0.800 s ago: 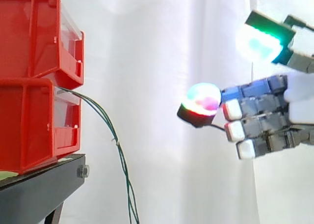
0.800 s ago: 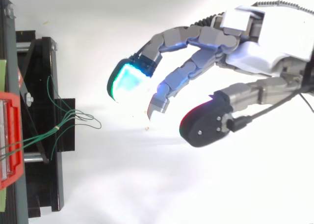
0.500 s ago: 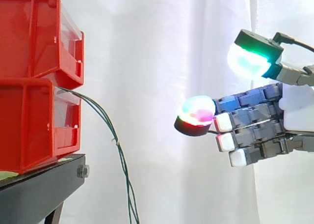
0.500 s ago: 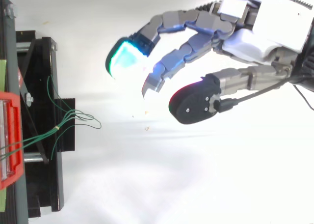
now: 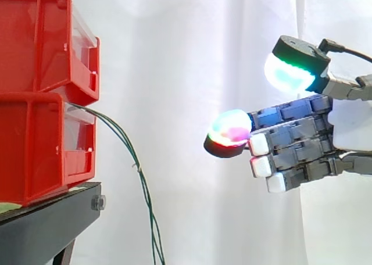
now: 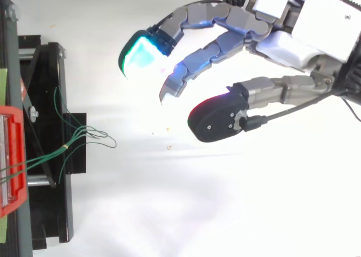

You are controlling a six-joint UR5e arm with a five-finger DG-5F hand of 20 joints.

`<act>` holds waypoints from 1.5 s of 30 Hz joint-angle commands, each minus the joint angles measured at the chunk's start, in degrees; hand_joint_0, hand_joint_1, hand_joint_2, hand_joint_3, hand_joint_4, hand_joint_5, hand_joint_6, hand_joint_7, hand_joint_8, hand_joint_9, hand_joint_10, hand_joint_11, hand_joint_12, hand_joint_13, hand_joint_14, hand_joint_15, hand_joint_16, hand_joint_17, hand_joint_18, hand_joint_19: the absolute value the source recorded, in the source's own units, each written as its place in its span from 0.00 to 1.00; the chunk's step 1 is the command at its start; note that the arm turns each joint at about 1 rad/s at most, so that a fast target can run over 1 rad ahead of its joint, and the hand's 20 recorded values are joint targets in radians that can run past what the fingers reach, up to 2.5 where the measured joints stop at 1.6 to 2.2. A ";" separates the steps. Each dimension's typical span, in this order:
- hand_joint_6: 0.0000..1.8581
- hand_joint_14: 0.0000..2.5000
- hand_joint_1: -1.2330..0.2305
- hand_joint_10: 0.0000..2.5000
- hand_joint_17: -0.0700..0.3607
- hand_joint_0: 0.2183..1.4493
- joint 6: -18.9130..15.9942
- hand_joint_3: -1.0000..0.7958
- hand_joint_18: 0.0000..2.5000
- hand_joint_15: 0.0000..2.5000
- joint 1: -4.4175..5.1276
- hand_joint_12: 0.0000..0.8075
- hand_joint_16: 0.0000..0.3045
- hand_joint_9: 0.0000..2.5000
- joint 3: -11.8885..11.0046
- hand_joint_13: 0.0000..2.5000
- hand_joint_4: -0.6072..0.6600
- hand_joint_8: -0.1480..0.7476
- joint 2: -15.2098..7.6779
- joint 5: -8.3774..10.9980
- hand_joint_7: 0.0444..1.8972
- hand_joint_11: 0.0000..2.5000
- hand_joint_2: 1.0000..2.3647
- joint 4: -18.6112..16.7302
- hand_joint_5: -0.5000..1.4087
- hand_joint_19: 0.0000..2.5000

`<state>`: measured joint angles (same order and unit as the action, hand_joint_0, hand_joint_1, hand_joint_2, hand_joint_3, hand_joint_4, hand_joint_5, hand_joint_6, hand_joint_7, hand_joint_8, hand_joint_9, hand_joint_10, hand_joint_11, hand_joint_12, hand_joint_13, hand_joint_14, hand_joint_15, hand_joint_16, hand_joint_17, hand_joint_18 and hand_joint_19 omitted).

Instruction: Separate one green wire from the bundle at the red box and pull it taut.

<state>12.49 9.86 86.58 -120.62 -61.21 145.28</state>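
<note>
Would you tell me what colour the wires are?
The wires are green, clearest in the side view.

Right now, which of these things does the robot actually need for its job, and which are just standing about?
For the job: green wires; lower red box they trail from; hand, open and apart from the wires.
Just there: upper red box; black stand; white curtain.

A pleated white curtain point(image 5: 186, 56) hangs brightly lit.
</note>
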 commanded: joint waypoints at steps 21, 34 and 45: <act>0.27 0.01 0.45 0.01 0.45 0.27 -2.56 0.32 0.30 0.20 -0.72 0.48 0.18 0.36 -22.07 0.37 0.74 0.55 -20.09 -0.93 0.42 0.21 0.01 5.45 0.17 0.15; 0.27 0.01 0.48 0.01 0.46 0.27 -3.79 0.32 0.30 0.20 0.68 0.49 0.19 0.37 -21.99 0.37 0.75 0.55 -21.59 -0.93 0.43 0.21 0.01 1.41 0.18 0.16; 0.27 0.01 0.50 0.01 0.47 0.27 -6.51 0.32 0.31 0.20 0.95 0.49 0.19 0.37 -22.07 0.37 0.75 0.55 -21.41 -1.98 0.45 0.21 0.00 2.55 0.18 0.16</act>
<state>6.21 10.76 64.53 -142.11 -62.60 147.73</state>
